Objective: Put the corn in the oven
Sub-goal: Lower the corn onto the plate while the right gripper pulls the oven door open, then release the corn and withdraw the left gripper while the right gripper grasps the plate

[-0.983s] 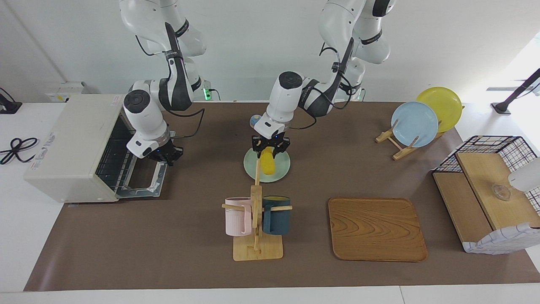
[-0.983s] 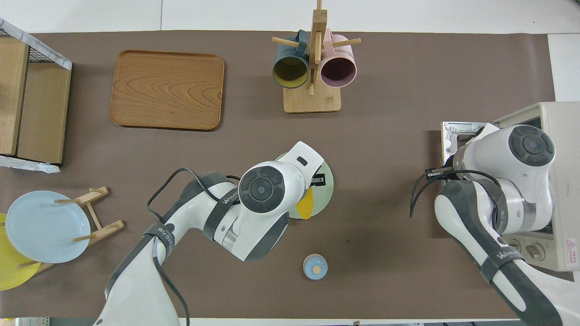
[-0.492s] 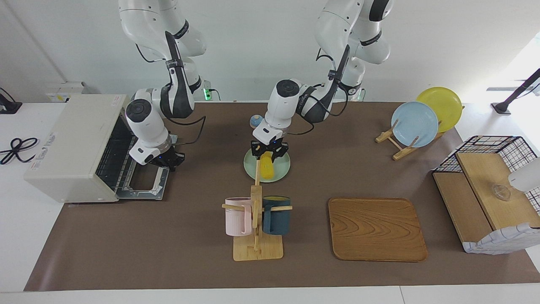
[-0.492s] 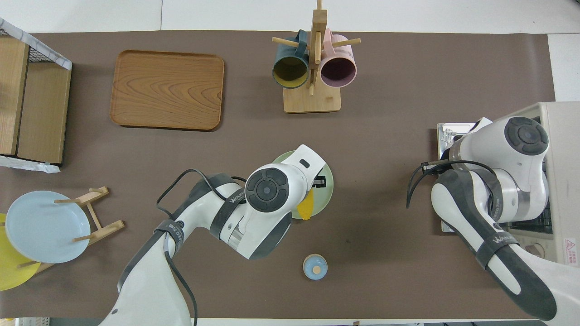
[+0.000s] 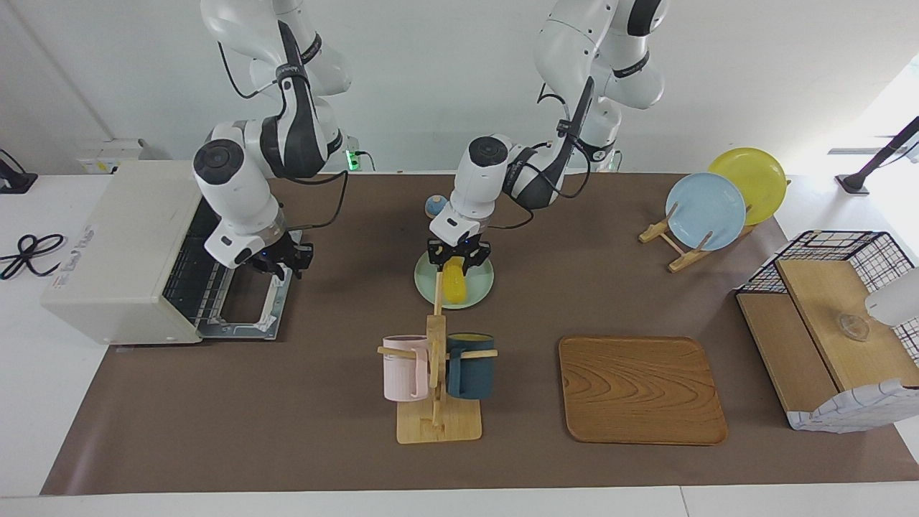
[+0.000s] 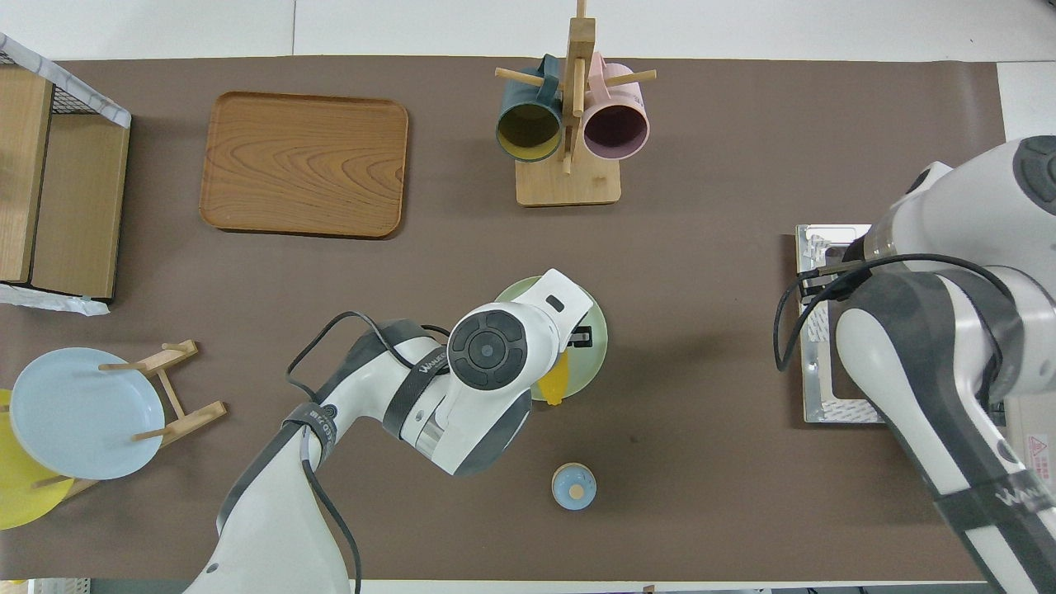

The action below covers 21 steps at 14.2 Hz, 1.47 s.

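- The oven [image 5: 118, 251], left of frame in the facing view, stands with its door down.
- Right gripper [image 5: 276, 266] hovers over that door; its jaws are opening.
- Left gripper [image 5: 459, 260], at centre frame, has jaws clenched on the corn [image 5: 453, 285] over a green plate [image 5: 481, 287].

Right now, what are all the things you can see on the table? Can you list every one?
corn: one, bright yellow, on the green plate, left gripper shut on it
green plate: one, pale green, mid-table
oven: one, off-white, door down, at the right arm's end
mug rack: one, wooden, holding a pink mug and a dark blue mug
tray: one, brown wood, beside the mug rack
plate stand: one, wooden, holding a light blue plate and a yellow plate
basket shelf: one, black wire and wood, at the left arm's end
small round thing: one, blue, nearer the robots than the green plate
left gripper: on the corn
right gripper: over the oven door
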{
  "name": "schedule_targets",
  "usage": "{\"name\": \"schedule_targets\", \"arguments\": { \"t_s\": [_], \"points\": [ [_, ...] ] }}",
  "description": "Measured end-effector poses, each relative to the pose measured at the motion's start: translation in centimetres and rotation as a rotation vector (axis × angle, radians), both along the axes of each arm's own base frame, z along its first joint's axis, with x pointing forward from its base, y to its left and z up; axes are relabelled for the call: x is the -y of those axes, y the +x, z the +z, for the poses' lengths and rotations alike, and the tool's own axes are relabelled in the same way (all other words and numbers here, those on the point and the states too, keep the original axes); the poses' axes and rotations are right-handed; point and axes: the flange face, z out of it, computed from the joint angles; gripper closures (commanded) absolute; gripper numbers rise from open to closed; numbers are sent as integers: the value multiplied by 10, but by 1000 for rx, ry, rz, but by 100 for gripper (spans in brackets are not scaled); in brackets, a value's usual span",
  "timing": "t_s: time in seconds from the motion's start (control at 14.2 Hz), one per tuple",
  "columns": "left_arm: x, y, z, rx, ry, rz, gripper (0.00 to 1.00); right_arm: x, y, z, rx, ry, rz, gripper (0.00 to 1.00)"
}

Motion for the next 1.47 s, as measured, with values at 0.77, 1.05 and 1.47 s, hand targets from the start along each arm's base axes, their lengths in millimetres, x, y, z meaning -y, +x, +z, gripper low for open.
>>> {"name": "schedule_targets", "arguments": {
  "t_s": [0.77,1.05,1.47],
  "points": [
    [-94,48,117,-43,29,83,0,-85,-29,28,-19,95,12,0],
    [-184,84,174,-52,42,112,0,-172,-51,31,6,82,-80,0],
    [-328,115,243,-45,60,112,0,-316,-69,28,70,15,-83,0]
  ]
}}
